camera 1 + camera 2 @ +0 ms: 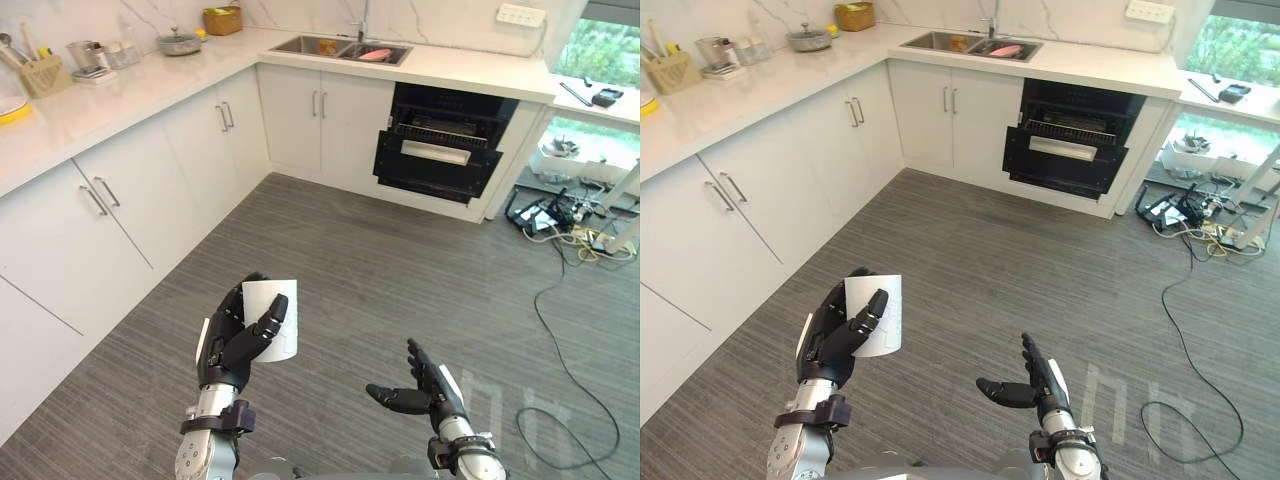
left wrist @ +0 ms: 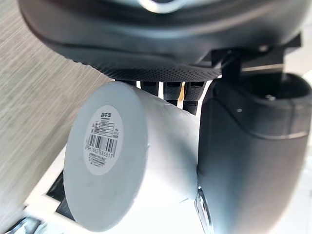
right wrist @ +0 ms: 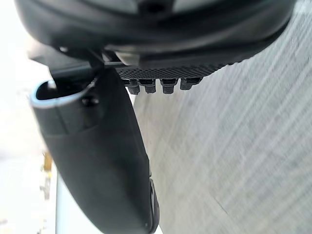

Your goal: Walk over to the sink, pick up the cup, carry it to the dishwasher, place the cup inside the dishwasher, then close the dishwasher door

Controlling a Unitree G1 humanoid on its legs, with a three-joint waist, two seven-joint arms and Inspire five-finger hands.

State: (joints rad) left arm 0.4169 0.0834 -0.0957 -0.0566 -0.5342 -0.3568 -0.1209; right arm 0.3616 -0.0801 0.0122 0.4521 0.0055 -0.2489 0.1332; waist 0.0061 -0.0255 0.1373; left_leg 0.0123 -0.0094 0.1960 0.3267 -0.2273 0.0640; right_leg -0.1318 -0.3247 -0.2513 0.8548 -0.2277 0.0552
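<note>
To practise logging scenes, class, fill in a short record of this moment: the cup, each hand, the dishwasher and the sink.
Cup: white cylindrical cup, lifted above the grey plank floor
Left hand: dark left hand, curled round the cup
Right hand: dark right hand, open, holding nothing
Dishwasher: black dishwasher across the room, door ajar
Sink: steel sink in the white counter, left of the dishwasher

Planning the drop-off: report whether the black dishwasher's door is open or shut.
Open partway: the black dishwasher door tilts outward at the top, baring a rack.
</note>
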